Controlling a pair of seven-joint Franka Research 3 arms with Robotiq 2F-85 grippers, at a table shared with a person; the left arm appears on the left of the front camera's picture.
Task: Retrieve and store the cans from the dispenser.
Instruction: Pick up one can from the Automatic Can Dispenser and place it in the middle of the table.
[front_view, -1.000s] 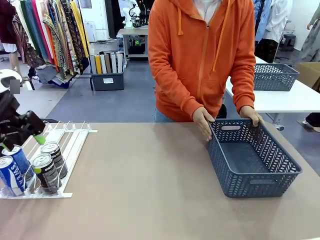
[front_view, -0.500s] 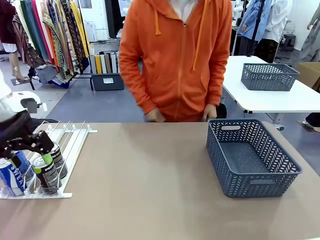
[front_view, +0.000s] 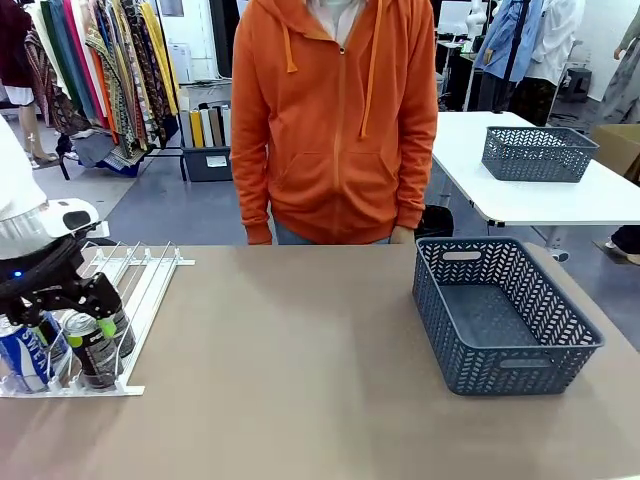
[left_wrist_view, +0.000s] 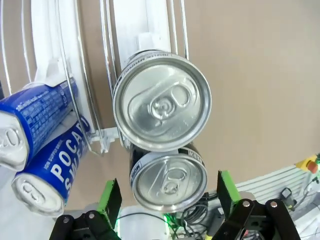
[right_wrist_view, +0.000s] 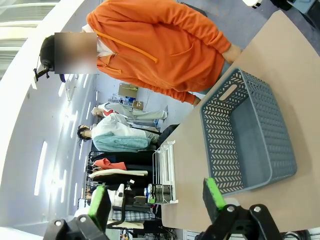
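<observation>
Front view: the left gripper (front_view: 90, 333) hangs over the near end of the dispenser (front_view: 152, 280), which lies on the left side of the table (front_view: 300, 350).
Left jaws: spread wide, one green pad on each side of the front dark can (front_view: 93, 352), gripping nothing.
Left wrist view: the front dark can's silver top sits between the two pads with a gap on both sides. The rear dark can (left_wrist_view: 162, 107) stands just behind it in the same lane.
Next lane: two blue cans (front_view: 22, 352) stand just beside the dark pair, on the side toward the table's left edge.
Right wrist view: the right gripper (right_wrist_view: 155, 196) is held above the table, fingers wide apart with nothing between them.
Storage: the basket (front_view: 520, 368), a dark blue lattice, stands on the table's right half with its far rim at the far edge, well apart from the dispenser.
Open room: bare table between the dispenser and the basket.
Far edge: a person (front_view: 335, 120) in an orange hoodie stands behind the table's middle.
</observation>
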